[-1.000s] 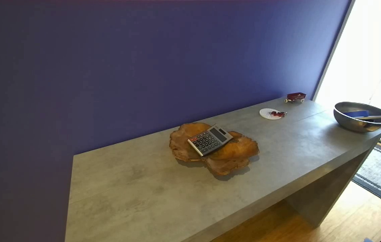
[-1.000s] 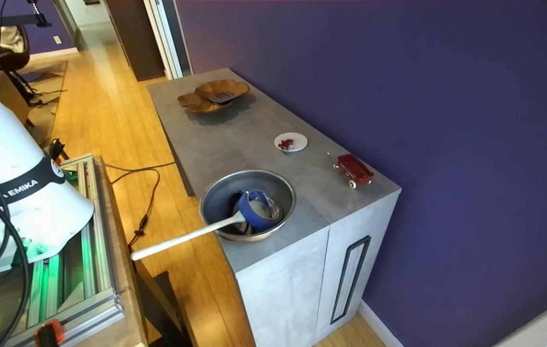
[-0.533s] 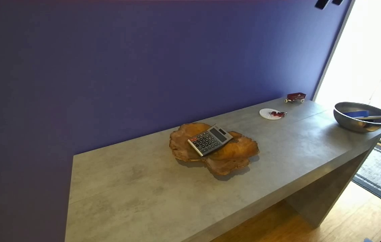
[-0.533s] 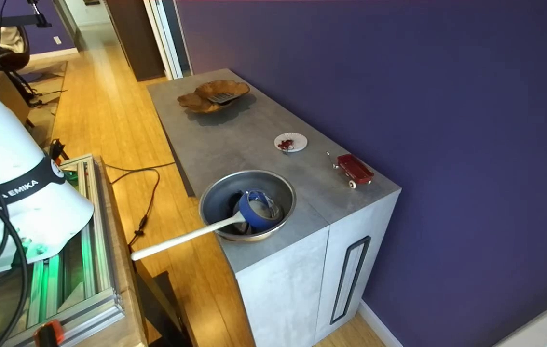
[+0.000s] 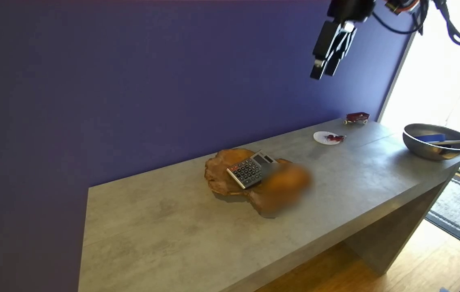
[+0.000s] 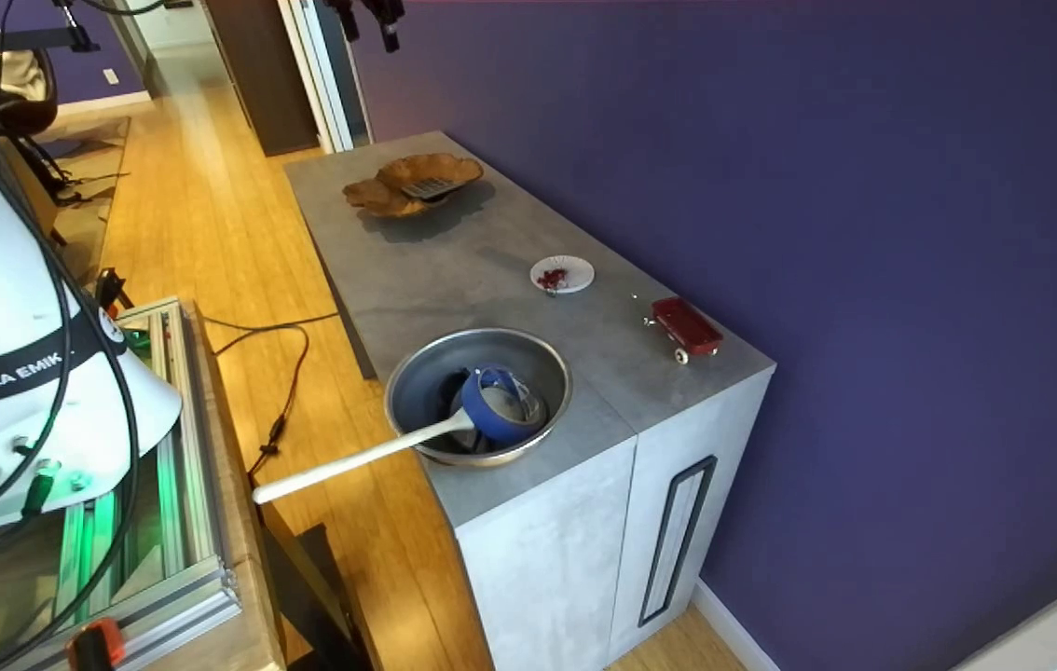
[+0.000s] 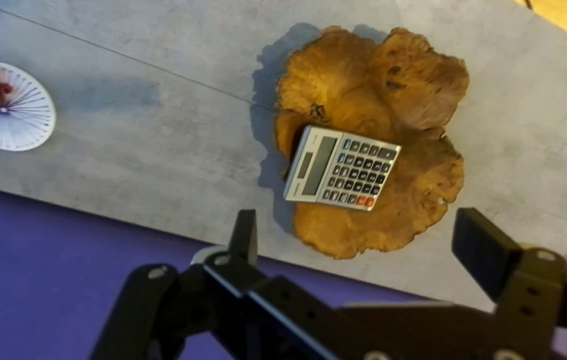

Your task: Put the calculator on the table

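One calculator (image 7: 342, 168) rests in one wooden bowl (image 5: 220, 174), blurred at right in an exterior view, one white disc (image 5: 320, 138) farther right; jaws hang apart above the counter (image 5: 165, 227).

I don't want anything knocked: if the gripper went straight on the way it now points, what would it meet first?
Likely the calculator, resting on the wooden bowl; depth is unclear, so perhaps the bowl itself.

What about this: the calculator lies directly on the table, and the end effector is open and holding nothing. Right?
Not quite: in the wrist view, the calculator rests on the wooden dish, not directly on the table. The rest stands: the end effector is open and holding nothing.
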Action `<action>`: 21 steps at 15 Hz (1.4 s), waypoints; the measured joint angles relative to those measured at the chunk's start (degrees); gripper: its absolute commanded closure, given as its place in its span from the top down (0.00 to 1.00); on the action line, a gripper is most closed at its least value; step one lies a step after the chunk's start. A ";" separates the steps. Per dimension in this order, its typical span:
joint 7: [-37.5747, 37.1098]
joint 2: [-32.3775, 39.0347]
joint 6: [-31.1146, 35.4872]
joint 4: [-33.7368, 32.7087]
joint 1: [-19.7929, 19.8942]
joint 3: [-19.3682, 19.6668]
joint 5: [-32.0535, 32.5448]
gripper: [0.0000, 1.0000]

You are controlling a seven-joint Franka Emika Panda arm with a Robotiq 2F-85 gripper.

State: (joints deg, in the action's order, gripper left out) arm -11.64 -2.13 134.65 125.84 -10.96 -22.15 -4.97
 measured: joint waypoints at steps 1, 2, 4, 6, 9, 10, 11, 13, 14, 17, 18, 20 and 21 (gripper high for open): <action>2.50 2.87 -0.42 -1.74 -0.75 0.50 -1.31 1.00; 4.65 5.18 -0.74 -3.47 -1.24 0.87 -2.40 1.00; 6.08 7.20 -1.43 -5.55 -1.47 1.16 -2.89 1.00; 6.31 7.34 -1.91 -6.14 -1.63 1.37 -2.89 1.00; 6.20 10.01 -1.91 -6.51 -1.96 2.47 -5.87 1.00; 6.85 12.56 -1.89 -7.09 -1.96 2.79 -7.63 1.00; 7.59 15.77 -1.74 -7.93 -1.94 3.04 -9.38 1.00; 11.16 23.20 -0.30 -10.38 -1.82 3.11 -14.03 1.00; 13.32 27.11 0.64 -12.03 -1.74 2.94 -16.56 1.00; 16.80 37.51 7.20 -16.78 -1.34 1.70 -23.42 1.00; 16.73 39.79 11.08 -17.38 -1.34 1.30 -24.93 1.00; 16.36 41.95 18.19 -17.21 -1.35 0.42 -26.60 1.00; 16.03 42.16 19.25 -17.16 -1.36 0.18 -26.69 1.00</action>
State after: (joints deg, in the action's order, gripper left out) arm 4.39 40.03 153.90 108.68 -12.32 -21.96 -31.65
